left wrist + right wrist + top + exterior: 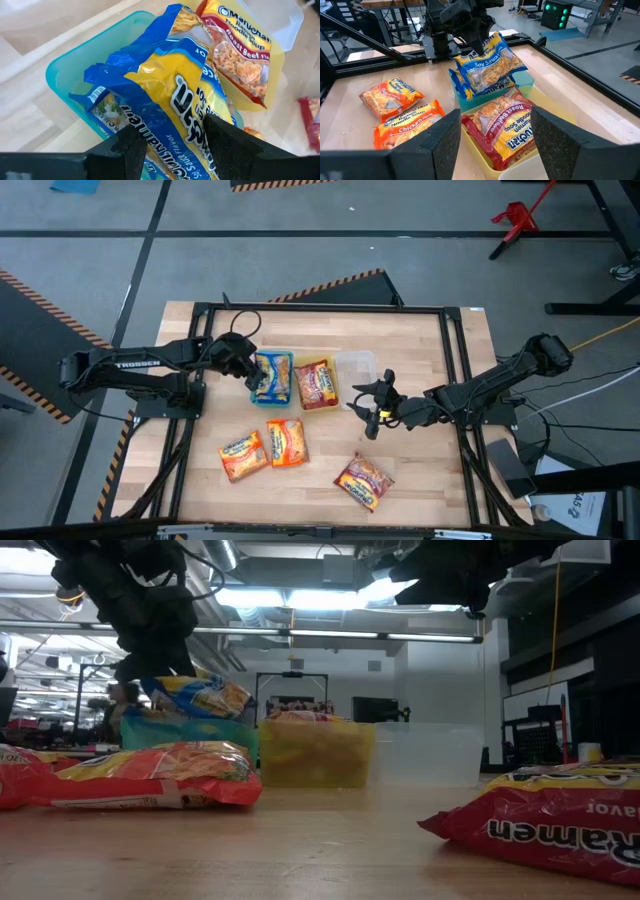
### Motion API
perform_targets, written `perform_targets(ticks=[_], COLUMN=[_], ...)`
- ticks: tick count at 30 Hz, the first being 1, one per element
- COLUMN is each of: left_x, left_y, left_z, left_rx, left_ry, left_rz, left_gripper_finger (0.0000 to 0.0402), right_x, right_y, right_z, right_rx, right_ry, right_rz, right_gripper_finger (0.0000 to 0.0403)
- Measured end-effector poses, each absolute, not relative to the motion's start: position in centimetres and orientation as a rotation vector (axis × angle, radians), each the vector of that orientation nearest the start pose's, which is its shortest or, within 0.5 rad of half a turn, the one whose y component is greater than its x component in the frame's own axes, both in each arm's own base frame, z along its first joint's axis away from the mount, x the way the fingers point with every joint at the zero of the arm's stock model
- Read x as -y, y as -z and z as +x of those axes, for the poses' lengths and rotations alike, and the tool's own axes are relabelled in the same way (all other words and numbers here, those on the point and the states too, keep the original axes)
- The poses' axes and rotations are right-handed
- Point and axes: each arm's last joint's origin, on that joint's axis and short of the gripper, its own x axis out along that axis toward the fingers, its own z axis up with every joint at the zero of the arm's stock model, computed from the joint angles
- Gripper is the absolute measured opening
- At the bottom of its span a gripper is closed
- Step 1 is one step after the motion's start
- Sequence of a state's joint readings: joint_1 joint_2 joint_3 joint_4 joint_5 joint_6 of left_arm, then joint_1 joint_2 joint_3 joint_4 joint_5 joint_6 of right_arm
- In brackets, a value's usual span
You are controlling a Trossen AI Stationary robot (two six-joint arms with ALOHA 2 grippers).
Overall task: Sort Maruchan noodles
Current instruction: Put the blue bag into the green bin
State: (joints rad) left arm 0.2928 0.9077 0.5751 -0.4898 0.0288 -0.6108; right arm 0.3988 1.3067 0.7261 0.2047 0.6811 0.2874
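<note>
My left gripper is over the teal tray, shut on a blue-yellow soy sauce packet. That packet stands tilted above the tray's rim. A second blue-yellow packet lies in the tray beneath it. To the right, the yellow tray holds a red roast beef packet. My right gripper is open and hovers at the near right corner of the clear tray, touching nothing. My left gripper pinches the blue-yellow packet between its two fingers, at the packet's edge toward the table's left. The fingers slant down at it from the left side. The packet is tilted, its held edge raised and its lower end down in the teal tray.
A clear tray stands to the right of the yellow one. Two orange packets and a red one lie flat on the near half of the table. A black frame rail borders the wood.
</note>
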Motion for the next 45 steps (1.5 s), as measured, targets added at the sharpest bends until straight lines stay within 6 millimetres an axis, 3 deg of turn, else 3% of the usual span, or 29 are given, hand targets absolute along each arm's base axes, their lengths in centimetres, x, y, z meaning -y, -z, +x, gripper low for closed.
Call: perform_targets(ticks=[24,39,45], left_x=[-5.3,-5.8,-6.4], left_y=[-21.9,-21.9,-21.9], left_z=[16.8,16.6,16.4], left_rx=[-0.686,-0.682,-0.677], left_ry=[-0.469,-0.464,-0.459], left_rz=[-0.773,-0.801,-0.834], left_gripper_finger=[0.0189,0.0289,0.0302], right_x=[-8.9,-8.8,-8.8], right_y=[-23.7,-23.7,-23.7], right_z=[25.7,25.7,25.7], right_rx=[-0.316,-0.323,-0.323], right_ry=[0.324,0.324,0.324], right_rz=[0.071,0.067,0.067], right_gripper_finger=[0.0223,0.0223,0.0223])
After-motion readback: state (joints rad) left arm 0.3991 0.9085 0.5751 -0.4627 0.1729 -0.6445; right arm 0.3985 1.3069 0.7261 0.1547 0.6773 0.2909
